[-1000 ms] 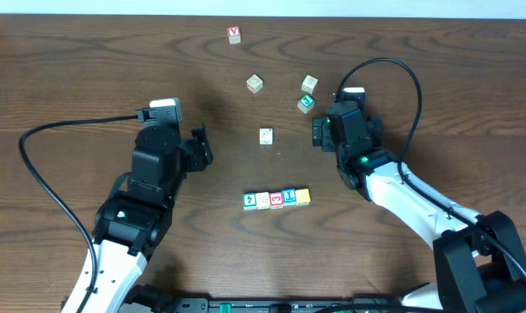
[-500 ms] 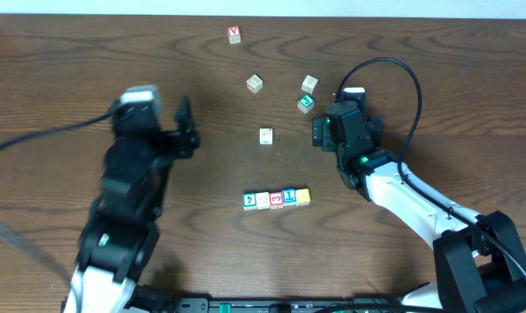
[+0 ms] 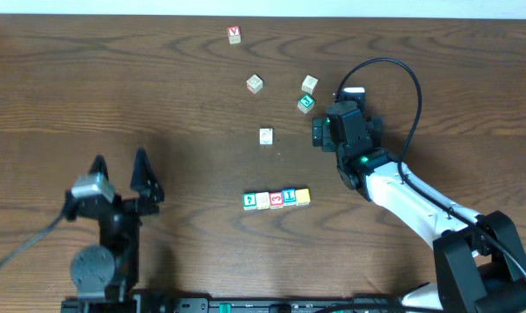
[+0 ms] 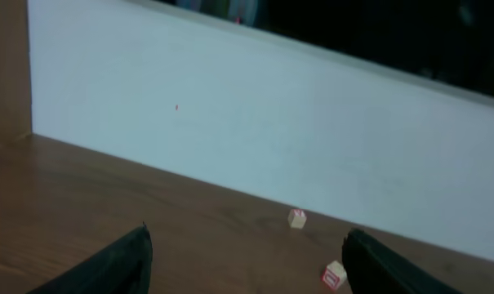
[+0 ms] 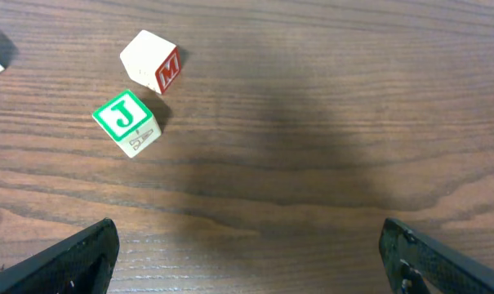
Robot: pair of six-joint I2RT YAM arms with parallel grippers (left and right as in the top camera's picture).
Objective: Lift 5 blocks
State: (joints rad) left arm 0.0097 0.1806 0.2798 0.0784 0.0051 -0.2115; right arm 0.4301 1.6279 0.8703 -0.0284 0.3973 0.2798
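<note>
1. Since a second ago, the left gripper (image 3: 119,165) has swung back from mid-surface to the near-left edge. Its jaws stand spread and hold nothing.
2. The blocks (image 3: 276,198) sit in a touching row on the surface (image 3: 436,52), front centre: green, cream, red, blue, yellow.
3. Farther back lie a red-V cube (image 3: 234,34) and a green J cube (image 3: 305,103).
4. The right gripper (image 3: 317,132) has not moved. It hovers near the green J cube, jaws wide and empty.

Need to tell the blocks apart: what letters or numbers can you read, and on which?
"J": green, on the green-framed block.
"M": red, on the cream block beside it.
"V": red, on the far block.
Row of five blocks: too small to read.
Two other loose blocks: too small to read.
</note>
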